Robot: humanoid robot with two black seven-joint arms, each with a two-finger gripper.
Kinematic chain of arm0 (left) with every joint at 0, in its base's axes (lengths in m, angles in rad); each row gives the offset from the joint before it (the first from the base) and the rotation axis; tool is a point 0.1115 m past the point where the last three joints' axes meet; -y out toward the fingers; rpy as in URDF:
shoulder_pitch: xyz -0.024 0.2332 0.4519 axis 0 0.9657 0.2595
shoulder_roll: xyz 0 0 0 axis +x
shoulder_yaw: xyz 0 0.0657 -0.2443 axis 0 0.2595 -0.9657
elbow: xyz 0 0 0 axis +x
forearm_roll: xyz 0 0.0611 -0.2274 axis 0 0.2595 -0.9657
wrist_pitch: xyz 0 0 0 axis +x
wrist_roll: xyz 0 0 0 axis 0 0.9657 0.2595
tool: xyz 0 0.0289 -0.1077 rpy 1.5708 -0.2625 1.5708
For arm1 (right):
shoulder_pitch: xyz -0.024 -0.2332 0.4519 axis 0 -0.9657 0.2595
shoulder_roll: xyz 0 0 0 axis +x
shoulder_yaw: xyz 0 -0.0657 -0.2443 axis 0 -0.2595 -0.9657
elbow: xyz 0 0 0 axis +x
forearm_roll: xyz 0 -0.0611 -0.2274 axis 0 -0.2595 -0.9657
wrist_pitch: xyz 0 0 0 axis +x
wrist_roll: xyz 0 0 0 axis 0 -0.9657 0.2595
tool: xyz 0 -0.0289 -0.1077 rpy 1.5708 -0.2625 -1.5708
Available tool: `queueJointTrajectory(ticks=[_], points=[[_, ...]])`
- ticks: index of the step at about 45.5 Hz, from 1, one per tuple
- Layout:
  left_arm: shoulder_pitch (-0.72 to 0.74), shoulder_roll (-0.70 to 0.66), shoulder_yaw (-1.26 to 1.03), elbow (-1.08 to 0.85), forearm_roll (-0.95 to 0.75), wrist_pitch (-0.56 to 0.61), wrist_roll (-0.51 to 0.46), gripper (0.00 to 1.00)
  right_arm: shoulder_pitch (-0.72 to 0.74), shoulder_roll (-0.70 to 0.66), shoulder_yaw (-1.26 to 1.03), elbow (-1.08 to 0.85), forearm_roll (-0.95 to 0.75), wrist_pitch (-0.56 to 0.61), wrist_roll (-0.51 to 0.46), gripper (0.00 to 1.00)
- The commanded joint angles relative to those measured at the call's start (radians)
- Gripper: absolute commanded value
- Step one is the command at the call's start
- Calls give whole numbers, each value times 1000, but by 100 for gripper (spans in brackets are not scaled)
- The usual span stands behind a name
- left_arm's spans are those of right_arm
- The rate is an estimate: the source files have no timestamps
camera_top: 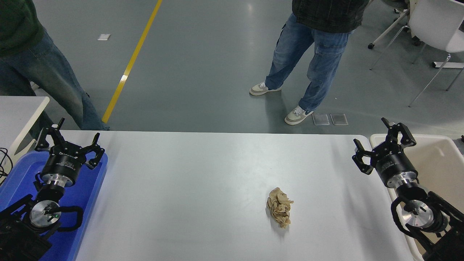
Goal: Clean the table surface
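The white table surface (203, 181) spans most of the head view. A crumpled brown paper ball (280, 211) lies on it right of the middle, near the front. My right gripper (382, 143) is open and empty above the table's right edge, to the right of and farther back than the paper. My left gripper (69, 141) is open and empty, parked over the blue tray (90, 188) at the lower left.
A beige bin (440, 170) stands beside the table's right edge. A smaller white table (18, 108) is at the left edge. Two people stand beyond the table, one at the top left (40, 69), one at the top right (308, 61). A white chair (431, 25) stands at the far right.
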Motion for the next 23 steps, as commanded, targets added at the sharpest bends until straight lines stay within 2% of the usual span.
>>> queueJointTrajectory(ticks=[1,6,11,17,21,22,23], points=[[-2,0,0,0,0,-1,0,100,8,3,-42,-17,-6,-3,6,99],[0,0,-2,0,0,-1,0,100,31,2,-71,-17,-31,-12,6,99],[-2,0,-2,0,0,-1,0,100,60,-20,-122,-9,-150,-56,5,99],[-2,0,-2,0,0,-1,0,100,77,-104,-140,121,-206,-96,-17,99],[-2,0,0,0,0,-1,0,100,106,-179,-212,225,-265,-203,-82,99],[-2,0,-2,0,0,-1,0,100,138,-199,-271,286,-314,-316,-157,99],[-2,0,-2,0,0,-1,0,100,152,-204,-299,308,-336,-367,-191,99]])
